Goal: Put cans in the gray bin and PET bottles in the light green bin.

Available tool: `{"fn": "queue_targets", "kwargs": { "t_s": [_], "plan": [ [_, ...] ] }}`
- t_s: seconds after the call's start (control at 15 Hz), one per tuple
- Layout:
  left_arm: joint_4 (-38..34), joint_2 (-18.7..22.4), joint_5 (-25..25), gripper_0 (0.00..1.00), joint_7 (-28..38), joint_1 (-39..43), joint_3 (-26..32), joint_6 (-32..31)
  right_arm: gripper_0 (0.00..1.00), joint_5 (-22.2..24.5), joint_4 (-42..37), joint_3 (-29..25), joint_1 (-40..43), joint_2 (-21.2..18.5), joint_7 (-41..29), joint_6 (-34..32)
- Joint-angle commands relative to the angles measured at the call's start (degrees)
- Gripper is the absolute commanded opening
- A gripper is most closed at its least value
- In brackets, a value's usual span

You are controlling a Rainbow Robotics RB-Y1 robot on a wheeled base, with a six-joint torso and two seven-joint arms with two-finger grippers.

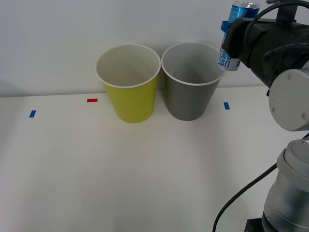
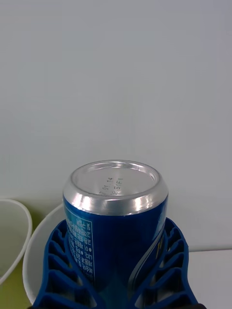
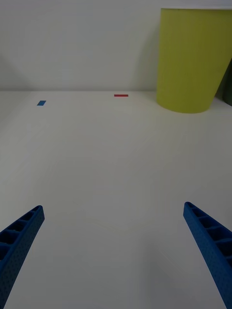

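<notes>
A small blue can [image 1: 236, 34] with silver ends hangs in the air, held by my right gripper [image 1: 229, 36], which is shut on it just right of and above the gray bin's rim [image 1: 189, 83]. In the right wrist view the can [image 2: 116, 217] sits between the blue ribbed fingers [image 2: 63, 270], with the gray bin's pale rim [image 2: 36, 246] under it. The light green bin [image 1: 130, 96] stands to the left of the gray bin, touching or nearly touching it. My left gripper [image 3: 113, 251] is open low over bare table, with the light green bin [image 3: 191, 63] ahead of it.
Small tape marks lie on the white table: blue [image 1: 32, 113], red [image 1: 92, 100] and blue [image 1: 226, 105]. A white wall rises right behind the bins. A black cable [image 1: 236, 198] hangs by my right arm's base. Wide free table lies in front of the bins.
</notes>
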Motion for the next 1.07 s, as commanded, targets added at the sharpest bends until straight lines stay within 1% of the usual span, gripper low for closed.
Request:
{"fn": "queue_targets", "kwargs": {
  "t_s": [0.07,0.13,0.33,0.4,0.6,0.93,1.0,1.07],
  "plan": [
    [0.00,0.00,0.00,1.00,0.00,0.00,0.00,0.00,0.00,-1.55,7.03,-0.83,-3.50,-0.18,-0.37,-6.92],
    [0.00,0.00,0.00,1.00,0.00,0.00,0.00,0.00,0.00,-1.90,10.11,-1.18,-4.73,-0.18,-0.37,-10.35],
    [0.00,0.00,0.00,1.00,0.00,0.00,0.00,0.00,0.00,-2.78,16.17,-2.15,-7.45,-0.53,-0.01,-15.88],
    [0.00,0.00,0.00,1.00,0.00,0.00,0.00,0.00,0.00,-3.04,18.81,-2.06,-7.72,-0.88,-0.10,-19.40],
    [0.00,0.00,0.00,1.00,0.00,0.00,0.00,0.00,0.00,-3.66,24.96,-0.74,-8.24,-1.58,-0.37,-26.17],
    [0.00,0.00,0.00,1.00,0.00,0.00,0.00,0.00,0.00,-4.89,26.01,1.19,-8.07,-2.99,-0.45,-27.84],
    [0.00,0.00,0.00,1.00,0.00,0.00,0.00,0.00,0.00,-5.33,26.72,1.37,-8.07,-3.08,-0.45,-28.89],
    [0.00,0.00,0.00,1.00,0.00,0.00,0.00,0.00,0.00,-5.77,28.56,1.54,-8.07,-3.25,-0.45,-31.88]
  ]
}}
